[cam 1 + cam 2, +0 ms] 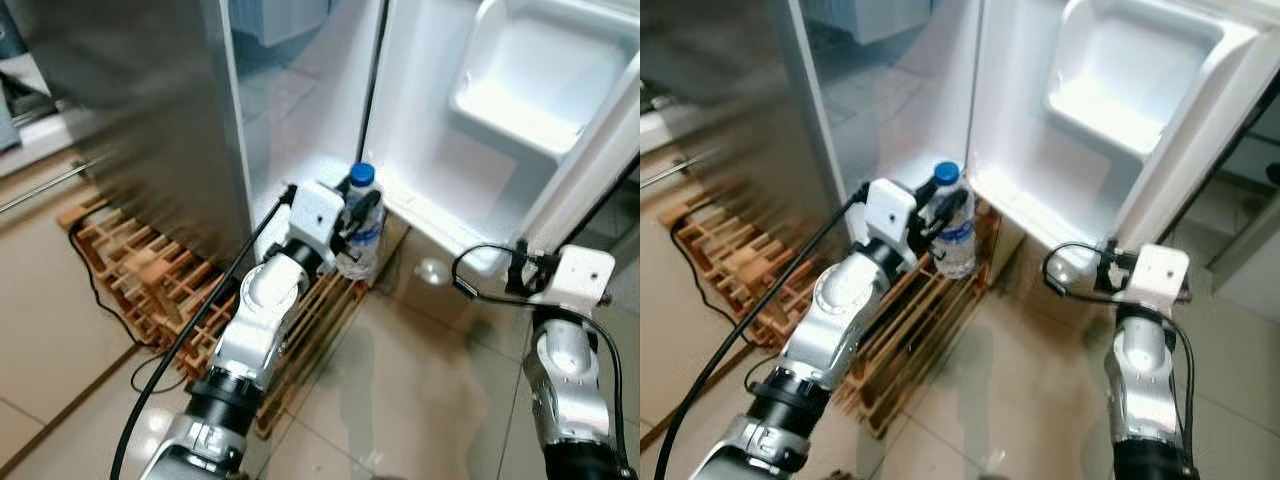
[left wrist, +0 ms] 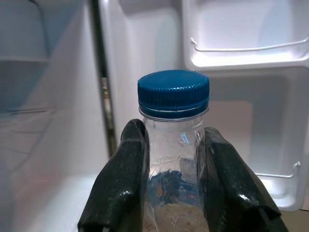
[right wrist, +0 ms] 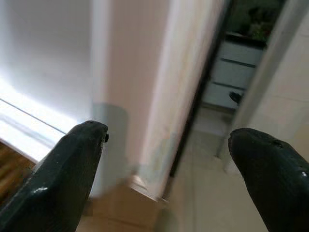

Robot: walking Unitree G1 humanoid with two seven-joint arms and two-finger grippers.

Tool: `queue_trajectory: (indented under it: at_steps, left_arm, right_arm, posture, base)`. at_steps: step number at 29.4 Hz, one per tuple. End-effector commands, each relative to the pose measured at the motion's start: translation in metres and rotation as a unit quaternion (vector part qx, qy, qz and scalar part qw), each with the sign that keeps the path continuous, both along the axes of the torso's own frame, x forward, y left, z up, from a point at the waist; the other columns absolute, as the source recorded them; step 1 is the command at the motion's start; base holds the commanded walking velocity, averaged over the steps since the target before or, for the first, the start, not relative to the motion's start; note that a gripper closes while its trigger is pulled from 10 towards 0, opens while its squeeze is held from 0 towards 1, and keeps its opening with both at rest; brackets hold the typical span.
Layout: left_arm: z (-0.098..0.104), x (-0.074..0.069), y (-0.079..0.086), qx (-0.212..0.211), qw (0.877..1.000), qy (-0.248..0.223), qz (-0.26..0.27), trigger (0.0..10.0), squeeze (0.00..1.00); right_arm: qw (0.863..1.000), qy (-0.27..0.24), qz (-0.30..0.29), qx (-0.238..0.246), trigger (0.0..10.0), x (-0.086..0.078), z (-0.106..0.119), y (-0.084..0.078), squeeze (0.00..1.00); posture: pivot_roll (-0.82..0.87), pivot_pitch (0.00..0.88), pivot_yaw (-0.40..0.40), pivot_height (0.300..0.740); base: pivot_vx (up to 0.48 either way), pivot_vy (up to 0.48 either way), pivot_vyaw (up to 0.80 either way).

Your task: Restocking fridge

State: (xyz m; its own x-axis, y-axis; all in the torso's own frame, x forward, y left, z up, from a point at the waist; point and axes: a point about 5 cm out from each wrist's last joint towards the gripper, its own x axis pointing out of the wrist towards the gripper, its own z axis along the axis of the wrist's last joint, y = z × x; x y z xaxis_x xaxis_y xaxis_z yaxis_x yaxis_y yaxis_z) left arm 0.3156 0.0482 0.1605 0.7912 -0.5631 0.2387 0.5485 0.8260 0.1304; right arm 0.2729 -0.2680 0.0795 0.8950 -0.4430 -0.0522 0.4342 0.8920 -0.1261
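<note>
Bottle first: from the left eye view you see a clear water bottle [image 1: 362, 228] with a blue cap [image 1: 361, 175], held upright by your left gripper [image 1: 358, 222], whose black fingers clamp its sides below the cap. It sits low at the mouth of the open fridge [image 1: 300, 90], just beside the foot of the open fridge door [image 1: 500, 150], above the edge of a wooden pallet [image 1: 150, 280] on the tiled floor [image 1: 400, 400]. A black cable [image 1: 200, 320] runs along the left arm. Your right arm stands lower right, its wrist near the bottom corner of the door, well apart from the bottle. The right eye view gives you the same scene, with the white door shelf [image 1: 1120, 90] bright above. In the left wrist view the two fingers [image 2: 120, 188] press the bottle's shoulders from either side, the cap standing clear above the fingertips, and the door's shelves with wire rails [image 2: 251, 48] lie beyond. In the right wrist view your right gripper [image 3: 169, 179] has its fingers spread wide, holding nothing, pointing at the edge of the white door and the room behind it.
</note>
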Motion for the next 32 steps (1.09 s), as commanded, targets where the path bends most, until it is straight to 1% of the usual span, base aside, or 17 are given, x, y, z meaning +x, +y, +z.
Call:
queue_trajectory:
  at_steps: [1, 2, 3, 6, 12, 14, 15, 17, 18, 19, 22, 23, 24, 25, 26, 28, 32]
  left_arm:
    - [0.005, -0.001, -0.004, -0.005, 1.0, -0.012, -0.011, 10.0, 0.0]
    - [0.007, 0.0, -0.006, -0.006, 1.0, -0.013, -0.014, 10.0, 0.0]
    - [0.007, 0.0, -0.006, -0.006, 1.0, -0.013, -0.014, 10.0, 0.0]
    - [0.008, 0.002, -0.006, -0.009, 1.0, -0.014, -0.014, 10.0, 0.0]
    - [0.007, 0.002, -0.006, -0.011, 1.0, -0.011, -0.013, 10.0, 0.0]
    - [0.008, 0.002, -0.006, -0.012, 1.0, -0.012, -0.014, 10.0, 0.0]
    - [0.008, 0.002, -0.006, -0.012, 1.0, -0.012, -0.014, 10.0, 0.0]
    - [0.006, 0.001, -0.005, -0.007, 1.0, -0.014, -0.013, 10.0, 0.0]
    - [0.006, 0.001, -0.005, -0.007, 1.0, -0.014, -0.013, 10.0, 0.0]
    - [0.006, 0.0, -0.004, -0.005, 1.0, -0.013, -0.013, 10.0, 0.0]
    - [0.004, -0.001, -0.002, -0.002, 1.0, -0.012, -0.013, 10.0, 0.0]
    - [0.0, -0.003, 0.005, 0.0, 1.0, -0.003, -0.009, 10.0, 0.0]
    - [0.0, -0.003, 0.005, 0.0, 1.0, -0.003, -0.009, 10.0, 0.0]
    - [-0.008, -0.009, 0.017, 0.005, 1.0, 0.012, -0.003, 10.0, 0.0]
    - [-0.023, -0.019, 0.039, 0.012, 0.999, 0.039, 0.015, 10.0, 0.0]
    - [-0.044, -0.034, 0.073, -0.001, 0.994, 0.092, 0.057, 10.0, 0.0]
    - [-0.046, -0.039, 0.083, -0.014, 0.992, 0.102, 0.075, 10.0, 0.0]
  right_arm:
    - [1.0, -0.004, -0.023, -0.004, 10.0, 0.002, 0.006, -0.011, 0.0]
    - [0.999, 0.011, -0.048, -0.019, 10.0, 0.003, 0.004, -0.03, 0.0]
    - [0.999, 0.011, -0.048, -0.019, 10.0, 0.003, 0.004, -0.03, 0.0]
    - [0.996, 0.023, -0.08, -0.035, 10.0, 0.003, 0.007, -0.055, 0.0]
    - [0.999, 0.006, -0.05, -0.013, 10.0, 0.016, 0.018, -0.055, 0.0]
    - [1.0, -0.024, 0.019, -0.007, 10.0, 0.03, 0.027, -0.029, 0.0]
    - [1.0, -0.024, 0.019, -0.007, 10.0, 0.03, 0.027, -0.029, 0.0]
    - [0.994, -0.049, 0.096, 0.002, 10.0, 0.037, 0.033, 0.007, 0.0]
    - [0.994, -0.049, 0.096, 0.002, 10.0, 0.037, 0.033, 0.007, 0.0]
    - [0.991, -0.059, 0.12, 0.003, 10.0, 0.038, 0.035, 0.02, 0.0]
    - [0.988, -0.072, 0.138, 0.009, 10.0, 0.036, 0.038, 0.032, 0.0]
    - [0.984, -0.079, 0.157, 0.024, 10.0, 0.028, 0.039, 0.046, 0.0]
    - [0.984, -0.079, 0.157, 0.024, 10.0, 0.028, 0.039, 0.046, 0.0]
    - [0.979, -0.084, 0.184, 0.024, 10.0, 0.015, 0.039, 0.06, 0.0]
    - [0.975, -0.088, 0.201, 0.023, 10.0, -0.003, 0.039, 0.069, 0.0]
    - [0.974, -0.092, 0.208, 0.021, 10.0, -0.028, 0.038, 0.073, 0.0]
    - [0.975, -0.084, 0.206, 0.013, 10.0, -0.039, 0.034, 0.071, 0.0]
  posture:
    - [-0.14, 0.0, -0.031, 0.736]
    - [-0.14, 0.0, -0.029, 0.736]
    - [-0.14, 0.0, -0.029, 0.736]
    - [-0.15, 0.0, -0.024, 0.736]
    - [-0.14, 0.0, -0.024, 0.736]
    - [-0.14, 0.0, -0.027, 0.736]
    - [-0.14, 0.0, -0.027, 0.736]
    - [-0.14, 0.0, -0.021, 0.736]
    - [-0.14, 0.0, -0.021, 0.736]
    - [-0.14, 0.0, -0.019, 0.736]
    - [-0.14, 0.0, -0.016, 0.736]
    - [-0.14, 0.0, -0.016, 0.736]
    - [-0.14, 0.0, -0.016, 0.736]
    - [-0.15, 0.0, -0.016, 0.736]
    - [-0.15, 0.0, -0.011, 0.736]
    - [-0.15, 0.0, -0.009, 0.736]
    - [-0.15, 0.0, -0.009, 0.736]
  base:
    - [0.0, 0.0, 0.0]
    - [0.0, 0.0, 0.0]
    - [0.0, 0.0, 0.0]
    - [0.0, 0.0, 0.0]
    - [0.0, 0.0, 0.0]
    - [0.0, 0.0, 0.0]
    - [0.0, 0.0, 0.0]
    - [0.0, 0.0, 0.0]
    - [0.0, 0.0, 0.0]
    - [0.0, 0.0, 0.0]
    - [0.0, 0.0, 0.0]
    - [0.0, 0.0, 0.0]
    - [0.0, 0.0, 0.0]
    - [0.0, 0.0, 0.0]
    - [0.0, 0.0, 0.0]
    - [0.0, 0.0, 0.0]
    - [0.0, 0.0, 0.0]
